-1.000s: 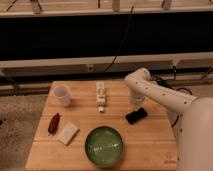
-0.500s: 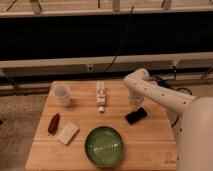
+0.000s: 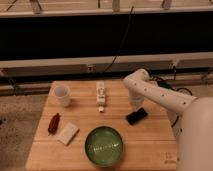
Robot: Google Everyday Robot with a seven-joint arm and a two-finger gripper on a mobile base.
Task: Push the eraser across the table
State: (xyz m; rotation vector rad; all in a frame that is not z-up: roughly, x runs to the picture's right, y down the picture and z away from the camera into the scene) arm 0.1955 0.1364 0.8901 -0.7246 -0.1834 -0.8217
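Note:
The eraser (image 3: 136, 116), a flat black slab, lies at an angle on the right half of the light-wood table (image 3: 150, 142). My gripper (image 3: 135, 101) hangs from the white arm that reaches in from the right. It points down at the tabletop just behind the eraser's far side, and it is shut with nothing in it. Whether it touches the eraser I cannot tell.
A green bowl (image 3: 104, 146) sits at the front centre. A white cup (image 3: 62, 95) stands at the back left, and a small white object (image 3: 101, 93) at the back centre. A dark red oblong (image 3: 53, 123) and a cream block (image 3: 67, 133) lie front left.

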